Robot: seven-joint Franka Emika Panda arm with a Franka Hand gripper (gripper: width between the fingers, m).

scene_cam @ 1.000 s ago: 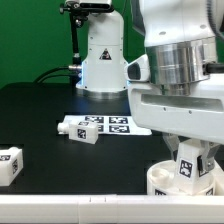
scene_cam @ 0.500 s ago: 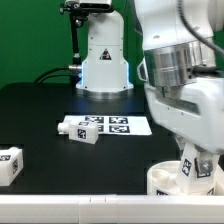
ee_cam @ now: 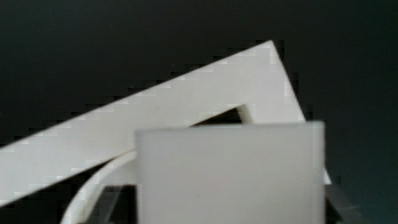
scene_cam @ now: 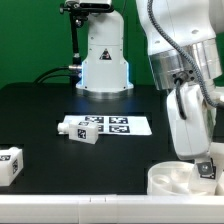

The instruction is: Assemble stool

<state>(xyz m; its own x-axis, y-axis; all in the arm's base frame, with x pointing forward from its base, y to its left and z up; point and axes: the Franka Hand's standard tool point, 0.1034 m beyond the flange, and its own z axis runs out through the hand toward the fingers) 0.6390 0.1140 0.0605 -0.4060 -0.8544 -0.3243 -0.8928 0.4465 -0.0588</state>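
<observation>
The stool's round white seat (scene_cam: 168,179) lies at the table's front on the exterior view's right. My gripper (scene_cam: 207,170) hangs tilted over the seat's right rim, shut on a short white tagged leg (scene_cam: 205,166) that is low at the seat. In the wrist view this leg (ee_cam: 231,165) fills the space between my dark fingers (ee_cam: 118,205), and a curved piece of the seat's rim (ee_cam: 86,197) shows beside it. A second leg (scene_cam: 79,130) lies on its side at the marker board's left end. A third leg (scene_cam: 8,164) sits at the far left edge.
The marker board (scene_cam: 122,126) lies flat in mid-table. The robot's white base (scene_cam: 103,62) stands behind it before a green backdrop. A white rail (scene_cam: 70,208) runs along the table's front edge. A white angular band (ee_cam: 169,105) crosses the black surface in the wrist view.
The arm has swung and tilted toward the exterior view's right. The held leg went from standing upright low near the seat's middle to tilted at its right rim.
</observation>
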